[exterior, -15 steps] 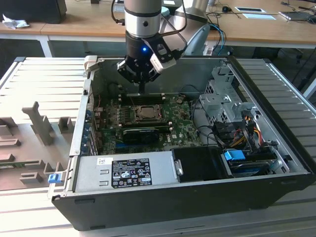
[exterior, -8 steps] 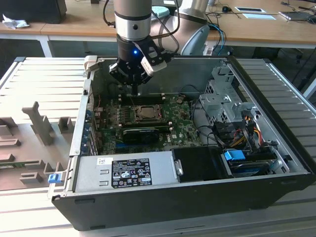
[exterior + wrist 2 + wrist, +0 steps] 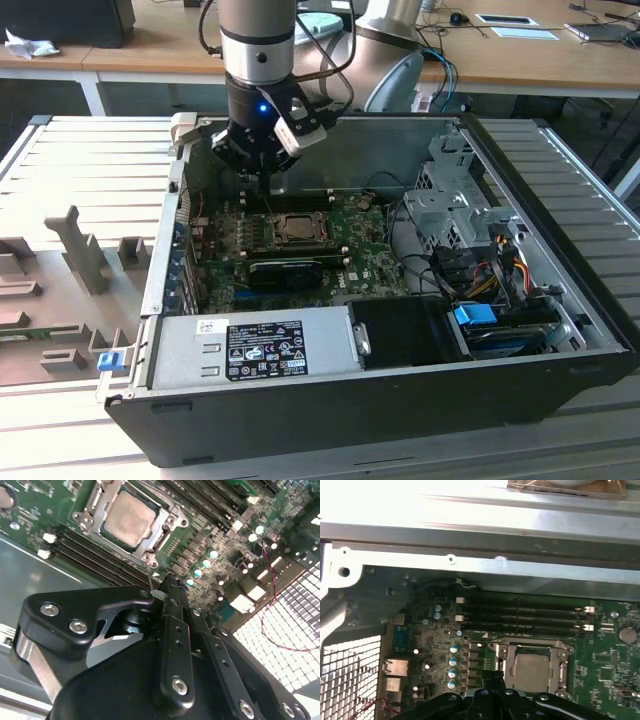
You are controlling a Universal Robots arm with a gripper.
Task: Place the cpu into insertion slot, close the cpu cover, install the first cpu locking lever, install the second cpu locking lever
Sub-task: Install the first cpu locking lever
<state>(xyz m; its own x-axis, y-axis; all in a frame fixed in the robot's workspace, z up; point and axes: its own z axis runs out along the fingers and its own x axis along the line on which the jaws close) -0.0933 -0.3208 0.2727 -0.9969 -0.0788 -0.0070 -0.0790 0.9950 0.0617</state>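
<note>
- Hand (image 3: 262, 181), upper centre of the exterior view, is clenched on the thin locking lever (image 3: 150, 577).
- Cpu (image 3: 129, 519) sits beneath the closed cpu cover (image 3: 94, 500).

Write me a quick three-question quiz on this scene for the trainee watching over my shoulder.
1. True or false: the cpu is seated in the insertion slot.
2. How does the cpu cover lie? A) flat over the chip's edges; B) swung upright; C) detached, on the table.
3. Fill in: in the exterior view, the gripper hangs toward that view's ____ of the grey drive cage.
Key: 1 true; 2 A; 3 left.
</note>
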